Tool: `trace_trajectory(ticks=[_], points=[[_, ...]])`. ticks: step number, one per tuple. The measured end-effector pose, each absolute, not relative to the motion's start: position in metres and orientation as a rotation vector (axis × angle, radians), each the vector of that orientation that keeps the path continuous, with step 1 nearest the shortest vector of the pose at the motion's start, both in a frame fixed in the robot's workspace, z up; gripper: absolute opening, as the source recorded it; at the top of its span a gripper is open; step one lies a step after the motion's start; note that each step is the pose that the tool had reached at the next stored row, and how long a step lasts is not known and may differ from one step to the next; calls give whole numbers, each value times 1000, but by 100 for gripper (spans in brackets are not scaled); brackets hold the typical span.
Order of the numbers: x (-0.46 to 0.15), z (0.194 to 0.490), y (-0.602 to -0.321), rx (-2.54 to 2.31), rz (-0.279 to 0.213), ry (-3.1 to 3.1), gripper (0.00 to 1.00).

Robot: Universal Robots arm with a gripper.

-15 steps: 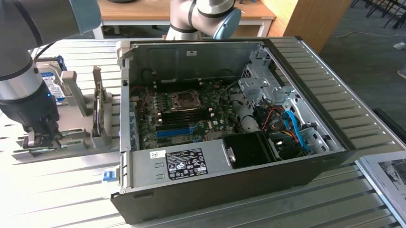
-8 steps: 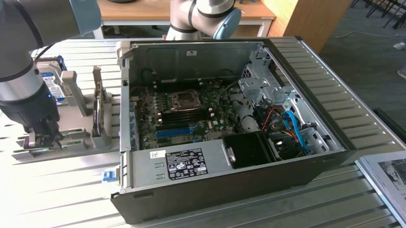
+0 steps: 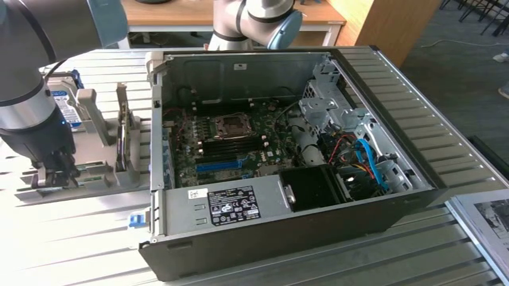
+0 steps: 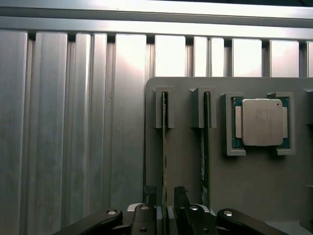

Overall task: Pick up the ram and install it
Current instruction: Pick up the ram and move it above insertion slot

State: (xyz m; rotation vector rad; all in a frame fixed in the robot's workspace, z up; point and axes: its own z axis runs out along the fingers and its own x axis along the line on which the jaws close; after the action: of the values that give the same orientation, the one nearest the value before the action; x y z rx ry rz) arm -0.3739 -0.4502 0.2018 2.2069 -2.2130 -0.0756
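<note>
Ram (image 4: 165,147), a thin stick seen edge-on, stands upright in a slot of a grey holder (image 4: 186,166). The holder rests on the ribbed metal bench (image 4: 73,137), near the bench edge at the exterior view's left. We see the tool (image 4: 165,196) poised over this stick with its fingers (image 4: 180,195) apart, one on each side of the board's narrow edge. We cannot tell whether either finger touches it, and the stick sits seated in its slot. A second stick (image 4: 206,147) stands in the neighbouring slot just beside the first. A processor (image 4: 262,122) with a silver lid lies flat in a recess of the same holder, on the far side of the second stick. In the exterior view a hard drive (image 3: 64,101) with a blue-white label stands upright, partly hidden by the arm (image 3: 28,113). An open computer case (image 3: 278,238) lies on its side at the middle of the bench, just beside the holder. Its motherboard (image 3: 238,149) is exposed, with a bright-blue slot (image 3: 219,165) facing up.
</note>
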Motion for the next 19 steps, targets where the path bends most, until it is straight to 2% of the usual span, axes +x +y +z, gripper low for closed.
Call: trace_trajectory(ticks=[19], points=[[-371,200,-450,2207,-76,-2213,29]])
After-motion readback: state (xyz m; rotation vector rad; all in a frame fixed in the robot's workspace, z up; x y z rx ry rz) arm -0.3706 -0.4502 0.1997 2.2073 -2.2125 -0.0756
